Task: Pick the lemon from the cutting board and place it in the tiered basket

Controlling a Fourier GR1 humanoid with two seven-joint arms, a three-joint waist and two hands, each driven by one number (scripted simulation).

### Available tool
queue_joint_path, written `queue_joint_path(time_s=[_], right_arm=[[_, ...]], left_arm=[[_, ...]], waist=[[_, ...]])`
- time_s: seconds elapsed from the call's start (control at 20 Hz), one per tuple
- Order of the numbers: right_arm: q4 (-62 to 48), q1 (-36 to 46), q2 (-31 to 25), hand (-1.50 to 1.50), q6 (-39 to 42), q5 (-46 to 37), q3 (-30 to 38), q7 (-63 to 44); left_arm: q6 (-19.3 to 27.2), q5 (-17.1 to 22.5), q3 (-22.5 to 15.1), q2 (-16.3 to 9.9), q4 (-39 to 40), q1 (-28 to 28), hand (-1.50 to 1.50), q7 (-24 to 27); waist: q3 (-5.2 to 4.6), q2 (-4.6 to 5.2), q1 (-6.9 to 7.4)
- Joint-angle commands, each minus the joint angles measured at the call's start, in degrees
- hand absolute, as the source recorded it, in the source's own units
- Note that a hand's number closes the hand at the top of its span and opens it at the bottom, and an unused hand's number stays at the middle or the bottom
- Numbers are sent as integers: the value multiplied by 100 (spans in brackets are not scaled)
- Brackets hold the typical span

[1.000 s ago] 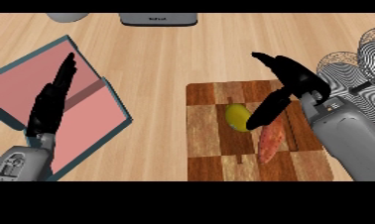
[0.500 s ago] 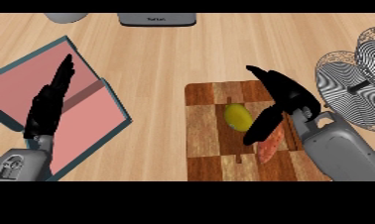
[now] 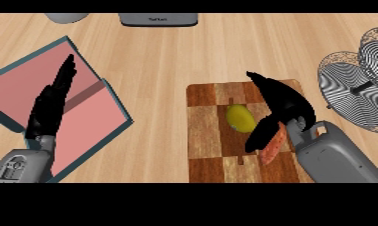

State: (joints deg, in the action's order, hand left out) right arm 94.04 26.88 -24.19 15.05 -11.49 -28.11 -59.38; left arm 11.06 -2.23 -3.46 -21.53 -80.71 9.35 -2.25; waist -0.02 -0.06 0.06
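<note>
Head view: one lemon (image 3: 240,117) on one cutting board (image 3: 210,140); right hand (image 3: 284,101) spread beside it; left hand (image 3: 52,102) straight-fingered.

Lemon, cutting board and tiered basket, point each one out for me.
lemon (image 3: 239,117), head view, its middle.
cutting board (image 3: 207,142), head view, bare left part.
tiered basket (image 3: 344,86), head view, wire mesh.

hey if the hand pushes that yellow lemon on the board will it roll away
Likely yes: the oval yellow lemon looks rounded and lies free on the flat checkered wooden cutting board. Its smooth skin may slip from the right robot hand, whose fingers are open.
</note>
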Motion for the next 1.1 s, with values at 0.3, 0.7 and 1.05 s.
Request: queue_joint_path(time_s=[0.3,0.7,1.05], right_arm=[[-232,-24,547,-150,300,-459,-7,-673],[-457,-184,800,-150,490,-757,207,-524],[-1016,-351,1017,-150,664,-975,497,120]], left_arm=[[-56,-214,93,209,-96,-10,0,-22],[-421,-182,398,94,26,-151,0,187],[-436,-404,396,199,-695,-397,0,-221]], waist=[[1,5,11],[0,2,1],[3,0,16]])
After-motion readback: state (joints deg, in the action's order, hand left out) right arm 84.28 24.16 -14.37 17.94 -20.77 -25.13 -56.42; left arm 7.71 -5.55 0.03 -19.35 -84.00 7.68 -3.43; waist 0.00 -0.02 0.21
